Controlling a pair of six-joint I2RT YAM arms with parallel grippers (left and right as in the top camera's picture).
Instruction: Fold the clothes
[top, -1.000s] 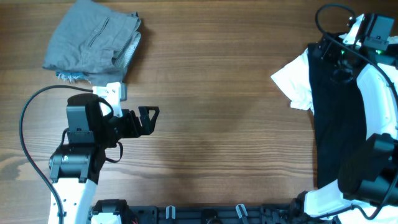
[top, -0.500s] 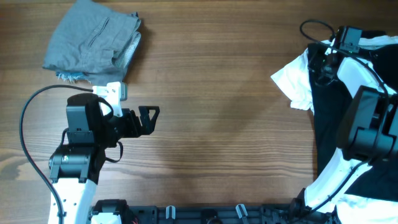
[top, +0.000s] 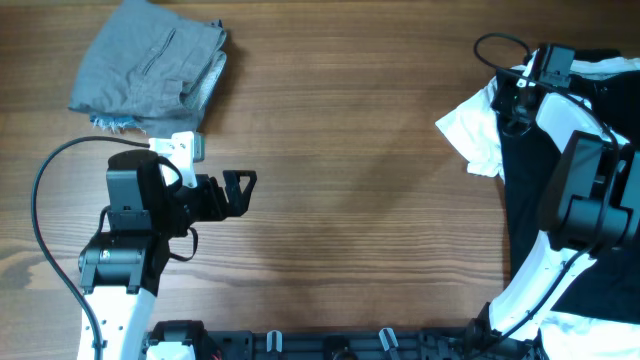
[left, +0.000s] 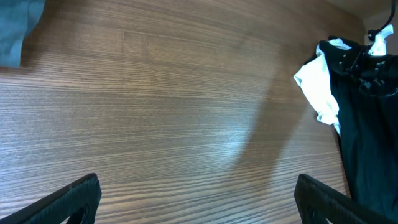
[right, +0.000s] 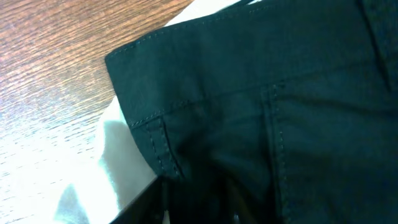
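Note:
Black trousers (top: 525, 210) lie lengthwise along the table's right side, on top of a white garment (top: 468, 130) that sticks out to their left. My right gripper (top: 512, 100) is down on the trousers' top left corner. In the right wrist view the gripper (right: 199, 205) is closing on the dark waistband (right: 280, 93), which puckers between its fingers, with the white garment (right: 112, 162) beside it. My left gripper (top: 243, 185) hangs open and empty over bare wood at the lower left; in the left wrist view its gripper (left: 196, 199) faces the trousers (left: 360, 124) from afar.
A folded grey garment (top: 150, 65) lies at the table's far left corner, and its edge (left: 15, 31) shows in the left wrist view. The right arm's cable (top: 495, 45) loops above the trousers. Brown wooden tabletop (top: 360, 170) lies between the two arms.
My right arm came down to the trousers' top left corner, and its jaws are closing on the waistband. The left arm has not moved.

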